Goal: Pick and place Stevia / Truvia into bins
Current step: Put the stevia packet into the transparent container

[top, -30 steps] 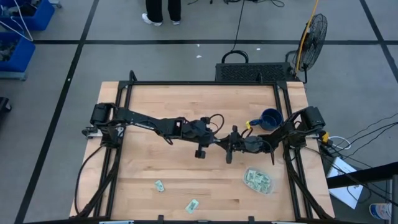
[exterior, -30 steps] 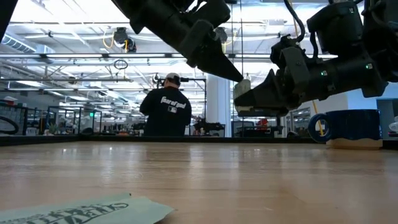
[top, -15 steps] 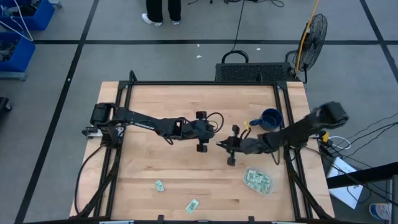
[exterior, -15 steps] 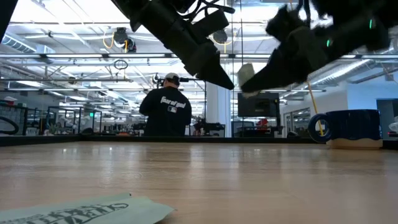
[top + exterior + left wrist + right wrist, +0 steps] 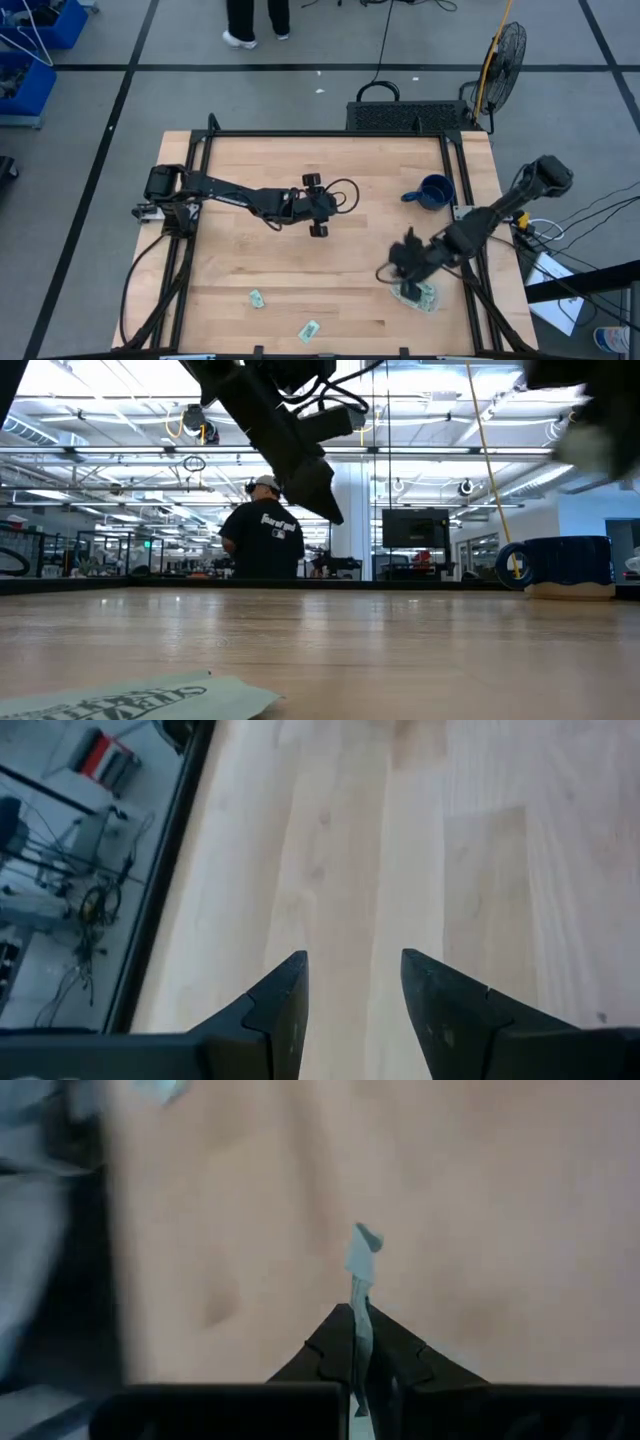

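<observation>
One camera hangs overhead, looking straight down on the whole wooden surface. Another sits at surface height, facing level into the hall (a person stands there). Each wrist camera peers closely past its own fingers at those same boards.

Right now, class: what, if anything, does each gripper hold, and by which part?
The right gripper pinches one sachet edge-on by its lower end, near the clear bin. The left gripper is open and holds nothing.
</observation>
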`<action>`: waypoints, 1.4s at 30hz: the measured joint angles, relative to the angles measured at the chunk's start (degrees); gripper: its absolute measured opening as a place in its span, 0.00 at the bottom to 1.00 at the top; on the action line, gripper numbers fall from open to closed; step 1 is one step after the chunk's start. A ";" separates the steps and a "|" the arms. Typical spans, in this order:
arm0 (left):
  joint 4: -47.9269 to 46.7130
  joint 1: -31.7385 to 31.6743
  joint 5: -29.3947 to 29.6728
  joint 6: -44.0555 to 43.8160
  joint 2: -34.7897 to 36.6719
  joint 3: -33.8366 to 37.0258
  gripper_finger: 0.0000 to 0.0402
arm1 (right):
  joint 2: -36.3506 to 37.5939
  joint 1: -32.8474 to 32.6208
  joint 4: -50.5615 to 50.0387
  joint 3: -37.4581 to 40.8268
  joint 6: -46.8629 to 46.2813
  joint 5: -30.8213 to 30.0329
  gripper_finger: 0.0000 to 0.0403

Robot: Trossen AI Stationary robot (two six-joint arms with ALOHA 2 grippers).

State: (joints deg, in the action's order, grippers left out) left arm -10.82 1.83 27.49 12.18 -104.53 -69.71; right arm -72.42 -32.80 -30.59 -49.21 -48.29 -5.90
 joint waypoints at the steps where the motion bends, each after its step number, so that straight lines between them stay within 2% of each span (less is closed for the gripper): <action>1: -0.50 0.00 0.00 -0.59 0.00 0.00 0.42 | 0.02 -1.24 0.39 0.00 -3.46 2.86 0.01; 3: -0.65 0.00 0.00 -0.95 0.00 0.00 0.42 | 0.02 -3.39 0.33 -0.02 -9.67 6.57 0.01; 5: -0.26 0.00 -0.37 -0.94 0.00 0.00 0.42 | 0.01 -5.46 -0.18 -0.02 -14.52 6.56 0.01; 8: 0.65 0.01 -0.46 -1.23 0.00 0.00 0.42 | -0.46 -7.97 -3.54 -0.02 -20.10 3.52 0.01; 13: 1.01 0.00 -0.49 -2.64 0.00 0.00 0.42 | -2.82 -9.60 -9.17 0.02 -22.39 -0.28 0.02; 21: 1.09 0.00 -0.51 -1.91 0.00 0.00 0.42 | -4.24 -9.68 -1.39 0.02 -16.92 -0.27 0.11; 32: 0.61 0.00 0.84 1.72 0.05 0.00 0.42 | -4.95 -8.06 -1.45 0.11 -13.42 -0.07 0.26; 37: -5.68 0.25 1.39 1.63 2.91 0.02 0.42 | -1.88 -5.48 -0.99 0.11 -12.00 -0.31 0.26; 42: -17.45 1.37 -0.85 -5.96 7.98 0.00 0.42 | 0.07 -3.02 0.20 0.11 -1.82 -6.47 0.26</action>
State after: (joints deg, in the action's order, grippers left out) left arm -28.27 3.20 26.64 6.22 -96.55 -69.71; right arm -72.35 -35.82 -30.39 -49.10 -50.11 -12.36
